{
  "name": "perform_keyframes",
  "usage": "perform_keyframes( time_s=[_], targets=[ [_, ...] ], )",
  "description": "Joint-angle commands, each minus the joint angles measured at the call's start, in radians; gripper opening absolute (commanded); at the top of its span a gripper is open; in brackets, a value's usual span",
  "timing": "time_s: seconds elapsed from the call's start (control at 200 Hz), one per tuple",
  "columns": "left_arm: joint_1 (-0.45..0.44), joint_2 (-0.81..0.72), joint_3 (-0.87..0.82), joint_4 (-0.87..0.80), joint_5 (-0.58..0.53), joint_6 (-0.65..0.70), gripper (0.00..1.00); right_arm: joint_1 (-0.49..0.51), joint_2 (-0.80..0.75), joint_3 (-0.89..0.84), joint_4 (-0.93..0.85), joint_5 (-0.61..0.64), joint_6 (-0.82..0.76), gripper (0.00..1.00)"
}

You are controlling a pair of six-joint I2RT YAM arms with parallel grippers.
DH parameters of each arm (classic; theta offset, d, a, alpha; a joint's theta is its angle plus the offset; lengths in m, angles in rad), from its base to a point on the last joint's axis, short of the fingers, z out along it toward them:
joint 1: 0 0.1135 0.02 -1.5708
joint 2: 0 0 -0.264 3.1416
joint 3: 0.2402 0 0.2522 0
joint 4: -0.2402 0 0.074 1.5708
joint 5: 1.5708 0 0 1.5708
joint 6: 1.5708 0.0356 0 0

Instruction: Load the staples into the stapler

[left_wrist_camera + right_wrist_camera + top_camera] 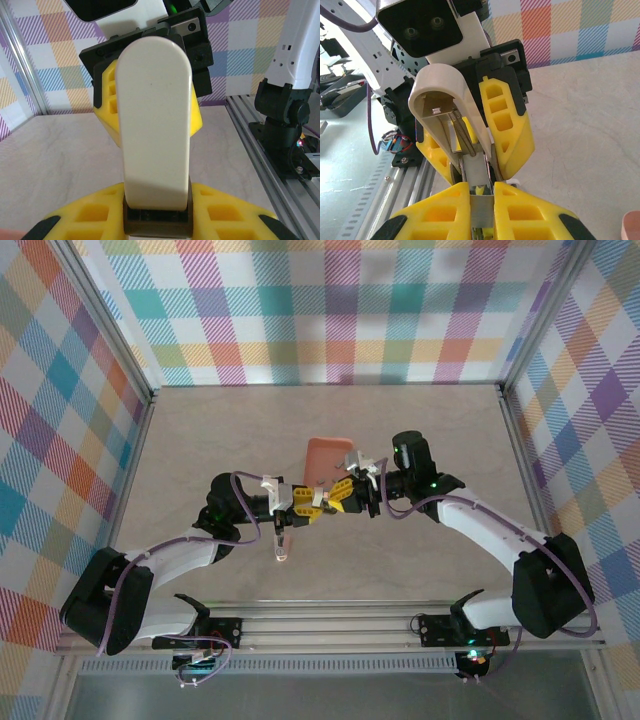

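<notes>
The stapler (318, 500) hangs above the table's middle, between my two grippers. Its white lid (155, 125) is swung open and stands upright, and my left gripper (157, 220) is shut on the dark base below it. From the right wrist, the open lid (437, 90) shows its spring and the metal channel (476, 167). My right gripper (482, 212) is shut on a grey metal strip, the staples (482, 210), held at the mouth of that channel. The left gripper's yellow fingers (507, 125) flank the stapler.
A salmon-orange tray (325, 455) lies just behind the grippers, and its corner (632, 225) shows low right. A small pinkish thing (281, 545) lies near the left arm. The aluminium rail (330, 625) runs along the near edge, and checkered walls enclose the table.
</notes>
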Motion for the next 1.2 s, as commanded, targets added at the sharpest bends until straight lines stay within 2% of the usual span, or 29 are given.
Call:
perform_keyframes(
  time_s=[0.0, 0.63, 1.195],
  targets=[
    [0.008, -0.022, 0.038, 0.016, 0.031, 0.008, 0.00, 0.006, 0.008, 0.028, -0.021, -0.031, -0.053, 0.13],
    [0.008, -0.019, 0.047, 0.011, 0.039, 0.014, 0.00, 0.007, 0.020, 0.022, -0.038, -0.008, -0.073, 0.11],
    [0.008, -0.013, 0.049, -0.024, 0.044, 0.040, 0.00, 0.007, -0.045, 0.022, -0.063, 0.008, -0.088, 0.11]
  ],
)
